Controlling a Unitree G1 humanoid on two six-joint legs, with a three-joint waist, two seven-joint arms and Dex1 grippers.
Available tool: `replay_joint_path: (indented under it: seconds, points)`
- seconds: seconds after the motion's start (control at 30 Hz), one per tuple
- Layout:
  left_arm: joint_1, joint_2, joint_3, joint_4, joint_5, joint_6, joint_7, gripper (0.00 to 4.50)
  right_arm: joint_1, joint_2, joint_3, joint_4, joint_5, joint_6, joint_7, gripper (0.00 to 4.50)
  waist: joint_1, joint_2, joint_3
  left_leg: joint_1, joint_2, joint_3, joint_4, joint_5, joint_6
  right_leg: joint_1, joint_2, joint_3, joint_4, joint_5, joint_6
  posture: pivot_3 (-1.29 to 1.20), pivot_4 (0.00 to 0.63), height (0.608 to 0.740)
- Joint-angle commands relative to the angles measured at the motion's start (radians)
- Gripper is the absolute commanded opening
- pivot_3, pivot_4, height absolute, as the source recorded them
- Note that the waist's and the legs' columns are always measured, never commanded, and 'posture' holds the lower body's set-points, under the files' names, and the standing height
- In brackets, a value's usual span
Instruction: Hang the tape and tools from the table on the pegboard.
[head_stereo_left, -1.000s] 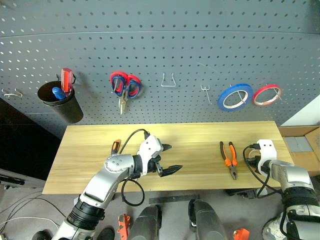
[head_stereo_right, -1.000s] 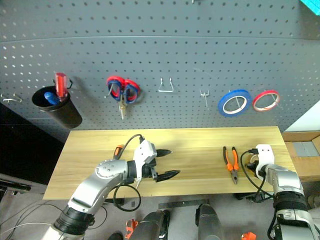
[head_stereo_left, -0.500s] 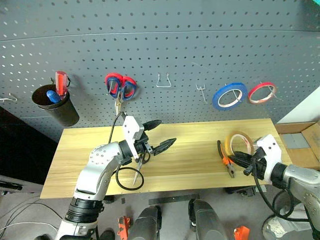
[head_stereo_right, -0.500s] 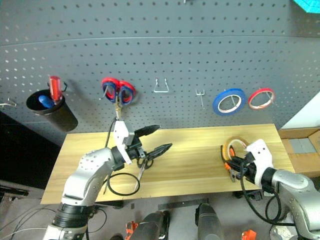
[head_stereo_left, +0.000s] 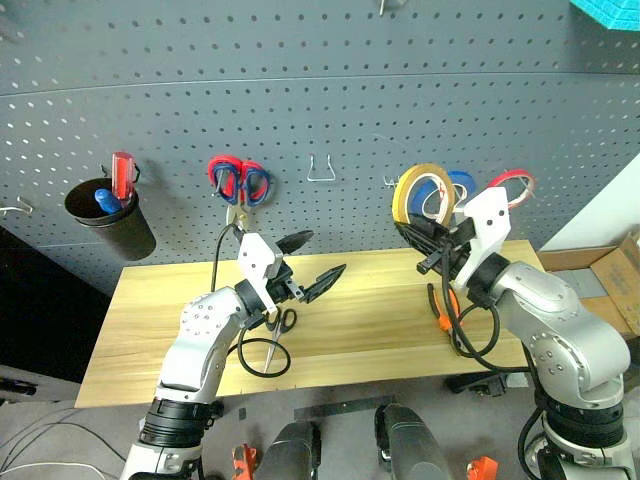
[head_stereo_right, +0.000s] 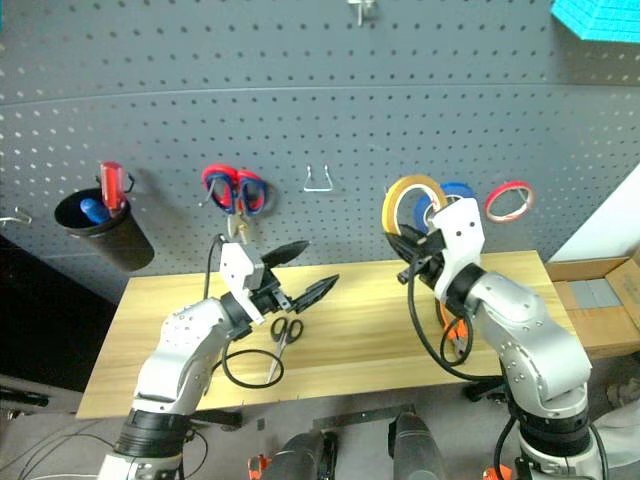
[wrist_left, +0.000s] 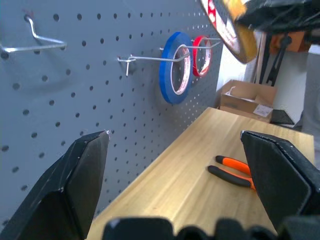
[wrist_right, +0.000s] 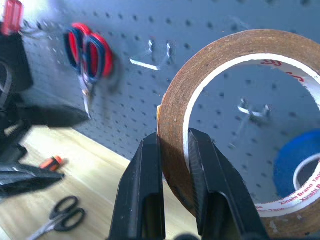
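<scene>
The right gripper (head_stereo_right: 418, 250) is raised in front of the wide dark grey perforated pegboard (head_stereo_left: 300, 110), its two black fingers (wrist_right: 145, 190) pinching the wall of the yellow-tan roll of thin tape (head_stereo_left: 420, 196), which stands upright in the air beside the blue tape ring (wrist_left: 175, 67) and the thin red tape ring (head_stereo_right: 507, 200); each of those two rings hangs on a metal hook, the blue one nearer the held roll. The left gripper (head_stereo_left: 310, 262) hovers above the long light yellow wooden table (head_stereo_left: 150, 330) with its fingers spread wide and nothing between them.

On the table, the small steel scissors with black loops (head_stereo_right: 280, 335) lie below the left gripper; the orange-and-black-handled pliers (wrist_left: 235, 172) lie near the right end, partly hidden behind the right arm in the head views; a small orange-and-black piece (wrist_right: 51, 163) shows in the right wrist view on the wood beyond the scissors, probably the slim screwdriver's handle, though I cannot be sure.

At the pegboard's left hangs a round black cup (head_stereo_left: 110, 220); a red-handled screwdriver (head_stereo_left: 123, 175) and a blue-handled one (head_stereo_left: 106, 197) stand inside it, handles up; to its right, red-handled scissors (head_stereo_left: 238, 185) hang from a hook, blades down; next along, a bare bent-wire hook (head_stereo_left: 321, 170) holds nothing.
</scene>
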Motion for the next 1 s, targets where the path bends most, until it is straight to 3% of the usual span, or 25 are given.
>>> replay_joint_path:
  seconds: [0.03,0.43,0.77,1.0]
  points:
    - [0.027,0.017,0.034,-0.018,0.019,-0.043,0.025,4.50,-0.028,0.001,0.029,0.029,-0.030,-0.072,0.018,0.11,-0.004,0.000,-0.008,0.000,0.001,0.001,0.000,-0.001,0.001,0.000,0.001,0.000,0.000,0.000,0.000,-0.23,0.110,0.740]
    - [0.042,0.015,0.038,-0.044,0.026,-0.044,0.061,4.50,-0.132,0.095,0.196,0.384,-0.217,-0.313,0.043,0.11,-0.003,0.001,-0.033,0.005,0.005,0.005,0.001,-0.001,0.000,0.001,0.005,0.005,0.001,0.002,-0.003,-0.20,0.104,0.740]
    - [0.074,0.004,0.029,-0.084,0.037,-0.043,0.087,4.50,-0.154,0.247,0.146,0.656,-0.270,-0.487,-0.030,0.11,-0.002,0.001,-0.042,0.006,0.005,0.008,0.001,-0.001,0.000,0.000,0.007,0.014,0.003,0.004,-0.006,-0.17,0.114,0.740]
    - [0.105,0.021,0.018,-0.149,0.015,0.006,0.067,4.50,-0.090,0.224,0.119,0.553,-0.233,-0.431,0.019,2.51,-0.001,0.001,-0.041,0.007,0.005,0.009,0.000,-0.002,0.001,0.000,0.008,0.015,0.003,0.004,-0.006,-0.18,0.164,0.740]
